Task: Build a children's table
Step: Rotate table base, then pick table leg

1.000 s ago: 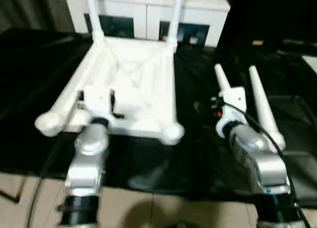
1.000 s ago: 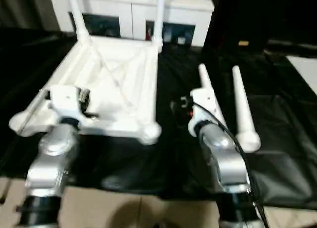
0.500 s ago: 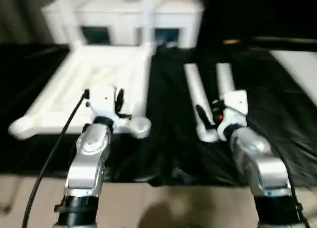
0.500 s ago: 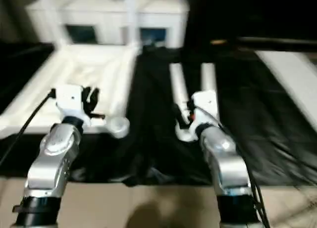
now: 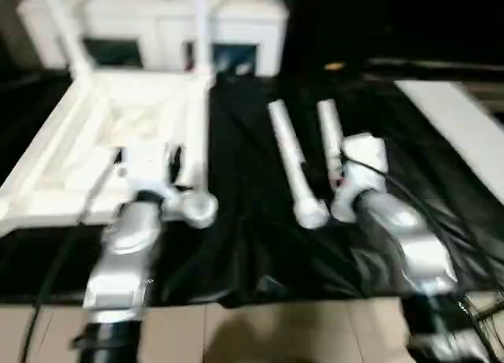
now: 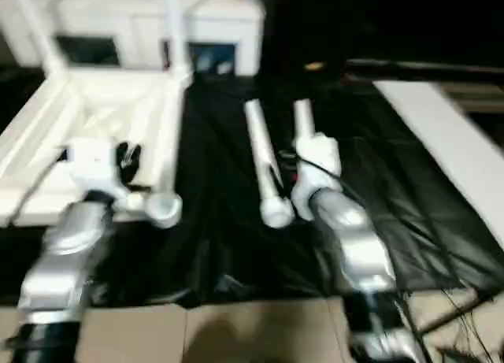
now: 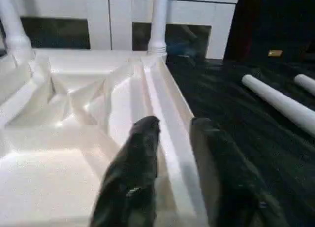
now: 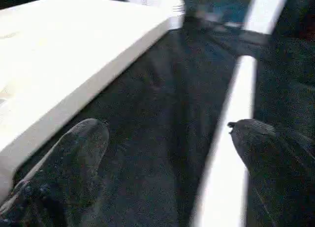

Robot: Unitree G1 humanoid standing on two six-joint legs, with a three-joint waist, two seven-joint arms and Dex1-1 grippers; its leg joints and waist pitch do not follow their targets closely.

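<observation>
i see the tabletop (image 5: 118, 142) lying upside down on the black-covered surface (image 5: 236, 237), two legs standing in its far sockets. two loose legs (image 5: 290, 162) lie side by side to its right. my left gripper (image 7: 172, 133) hovers above the tabletop's side rail, jaws slightly parted, gripping nothing. my right gripper (image 8: 167, 133) hovers over a loose leg, jaws wide apart, empty. i judge the next move: lower, close on that leg, carry it to a near socket.

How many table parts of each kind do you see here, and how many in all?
Tabletop: 1, lying underside up.
Legs already standing in the tabletop: 2, at the far corners.
Legs lying loose on the black cloth: 2.
Total: 5 parts.
</observation>
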